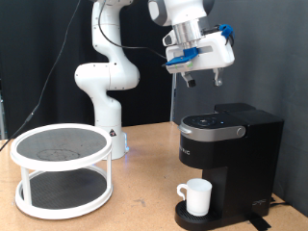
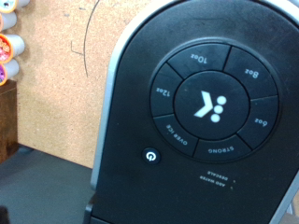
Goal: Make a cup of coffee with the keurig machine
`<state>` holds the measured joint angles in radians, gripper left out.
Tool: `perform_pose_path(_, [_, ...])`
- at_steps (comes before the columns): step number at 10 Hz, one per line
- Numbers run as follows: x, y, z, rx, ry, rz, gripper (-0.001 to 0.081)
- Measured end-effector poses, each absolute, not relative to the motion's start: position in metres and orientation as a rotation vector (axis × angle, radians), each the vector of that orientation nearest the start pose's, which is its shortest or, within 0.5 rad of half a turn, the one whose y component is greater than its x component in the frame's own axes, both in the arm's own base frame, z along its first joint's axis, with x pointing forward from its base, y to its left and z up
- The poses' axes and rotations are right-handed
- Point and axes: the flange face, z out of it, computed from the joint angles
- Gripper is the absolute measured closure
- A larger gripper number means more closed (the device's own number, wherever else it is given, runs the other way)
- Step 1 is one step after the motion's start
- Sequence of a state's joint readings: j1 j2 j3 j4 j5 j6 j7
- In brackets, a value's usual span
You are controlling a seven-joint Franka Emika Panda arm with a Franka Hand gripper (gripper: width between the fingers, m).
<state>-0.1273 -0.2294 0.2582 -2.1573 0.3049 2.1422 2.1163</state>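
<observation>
White two-tier round rack (image 1: 61, 168) stood at the exterior view's left on the wooden table (image 1: 144, 207). To its right, the keurig machine (image 1: 229, 149) sat with lid down; the cup (image 1: 197, 196) rested on its drip tray under the spout, handle toward the exterior view's left. End effector (image 1: 191, 79) hung above the machine, not touching; fingers were spread. Wrist view showed the round button panel (image 2: 207, 105) and power button (image 2: 152, 157).
</observation>
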Motion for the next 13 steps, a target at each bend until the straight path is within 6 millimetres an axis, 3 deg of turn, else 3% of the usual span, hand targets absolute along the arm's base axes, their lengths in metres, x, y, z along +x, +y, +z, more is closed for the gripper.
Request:
perform_pose_path(6, [0.504,0.087,0.498,-1.434,2.531,0.143,0.0101])
perform_pose_path(7, [0.504,0.087,0.498,-1.433,2.533,0.143,0.0284])
perform_pose_path(8, [0.504,0.087,0.497,-1.437,2.54,0.146,0.0284])
perform_pose_path(10, [0.504,0.087,0.493,-1.444,2.574,0.159,0.0608])
perform_pose_path(11, [0.505,0.087,0.49,-1.447,2.592,0.17,0.0608])
perform_pose_path(12, [0.506,0.086,0.487,-1.452,2.607,0.186,0.0757])
perform_pose_path(13, [0.507,0.085,0.483,-1.457,2.62,0.203,0.0757])
